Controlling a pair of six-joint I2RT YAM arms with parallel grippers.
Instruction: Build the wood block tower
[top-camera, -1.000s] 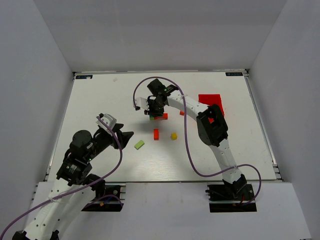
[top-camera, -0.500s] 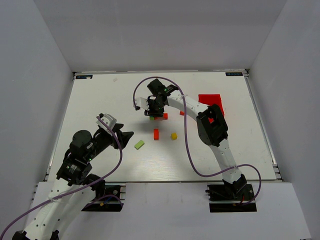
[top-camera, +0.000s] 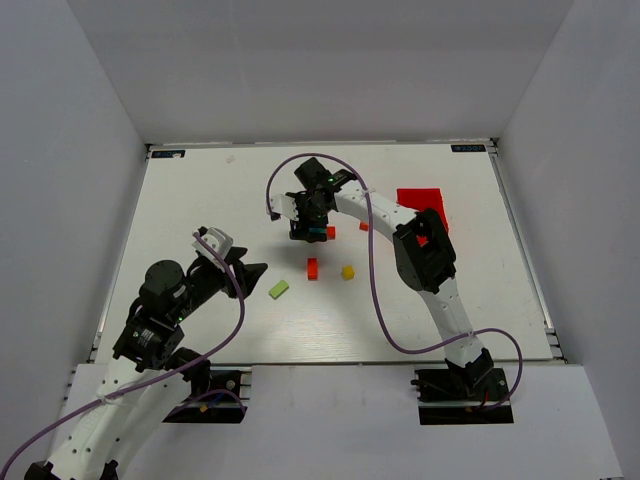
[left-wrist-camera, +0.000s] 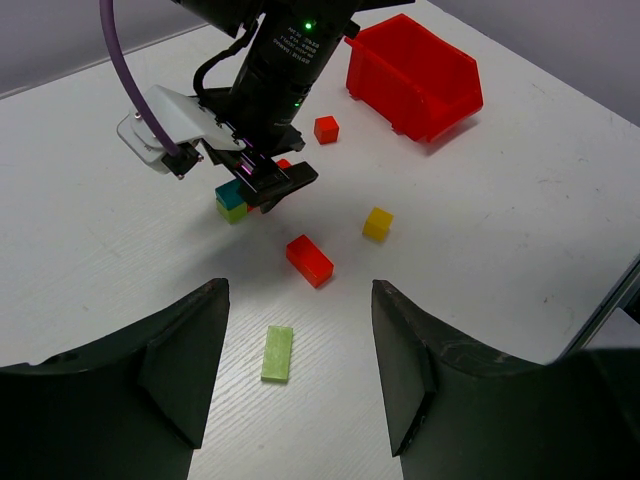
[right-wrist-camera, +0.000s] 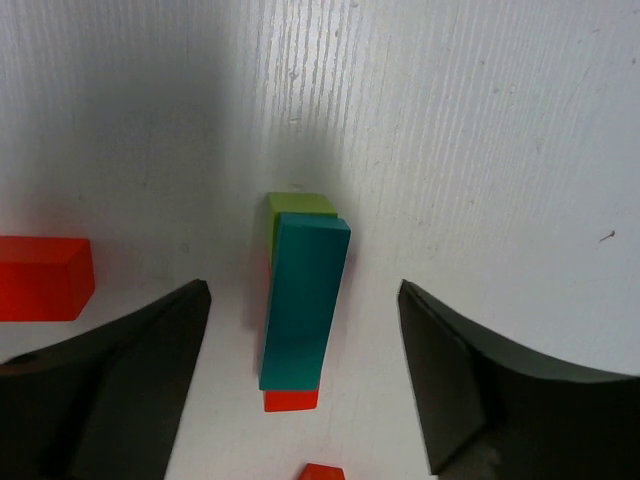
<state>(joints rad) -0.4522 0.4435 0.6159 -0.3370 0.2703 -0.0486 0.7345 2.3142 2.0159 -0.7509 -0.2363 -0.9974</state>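
The wood block tower (right-wrist-camera: 305, 300) is a low stack: a teal bar lying across a lime green block (right-wrist-camera: 300, 205) and a red block (right-wrist-camera: 291, 400). It also shows in the overhead view (top-camera: 319, 233) and the left wrist view (left-wrist-camera: 231, 199). My right gripper (right-wrist-camera: 303, 290) hovers just above it, open, its fingers clear of the teal bar on both sides. My left gripper (left-wrist-camera: 300, 370) is open and holds nothing, with a flat lime green bar (left-wrist-camera: 277, 352) on the table just beyond its fingers.
Loose on the table are a red bar (top-camera: 312, 268), a yellow cube (top-camera: 347, 271), a small red cube (top-camera: 364, 226) and the lime green bar (top-camera: 278, 289). A red plastic bin (top-camera: 422, 205) stands at the back right.
The right gripper's jaws have spread wide, letting go of the teal bar, which now rests on the stack. The left arm has not moved.
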